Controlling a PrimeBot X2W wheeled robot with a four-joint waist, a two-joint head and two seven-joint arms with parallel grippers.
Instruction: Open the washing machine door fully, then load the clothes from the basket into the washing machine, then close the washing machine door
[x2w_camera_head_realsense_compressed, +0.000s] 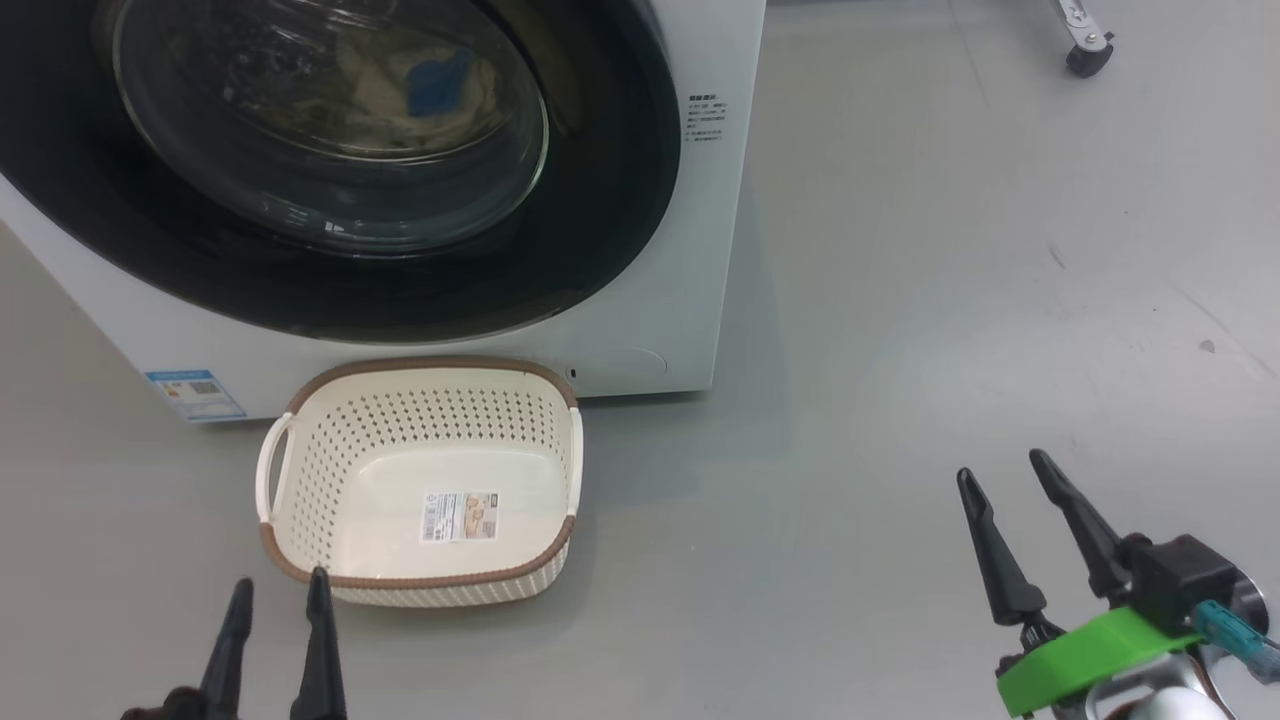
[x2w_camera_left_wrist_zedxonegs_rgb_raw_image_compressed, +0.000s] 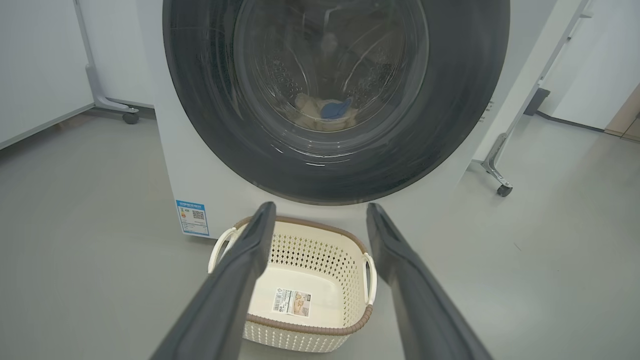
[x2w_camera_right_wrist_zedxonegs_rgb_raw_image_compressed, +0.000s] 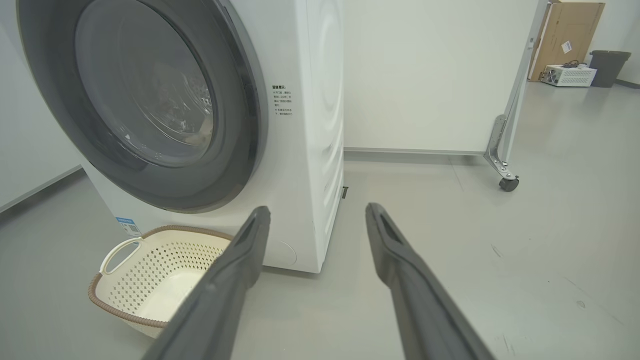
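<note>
The white washing machine (x2w_camera_head_realsense_compressed: 640, 330) stands on the floor with its black-rimmed door (x2w_camera_head_realsense_compressed: 330, 170) flat against its front. Through the glass window I see pale yellow clothes (x2w_camera_head_realsense_compressed: 420, 95) with a blue patch lying in the drum, also the clothes (x2w_camera_left_wrist_zedxonegs_rgb_raw_image_compressed: 327, 112) in the left wrist view. The cream basket (x2w_camera_head_realsense_compressed: 300, 560) sits on the floor right in front of the machine, with just a label on its base inside. My left gripper (x2w_camera_head_realsense_compressed: 278, 595) is open just before the basket's near rim. My right gripper (x2w_camera_head_realsense_compressed: 1000, 470) is open, far to the right above the floor.
Grey floor stretches to the right of the machine. A wheeled panel foot (x2w_camera_head_realsense_compressed: 1088, 50) stands at the far right, the same caster (x2w_camera_right_wrist_zedxonegs_rgb_raw_image_compressed: 509, 182) in the right wrist view. Another wheeled stand (x2w_camera_left_wrist_zedxonegs_rgb_raw_image_compressed: 131, 117) is left of the machine. A box and bin (x2w_camera_right_wrist_zedxonegs_rgb_raw_image_compressed: 607, 62) sit far back.
</note>
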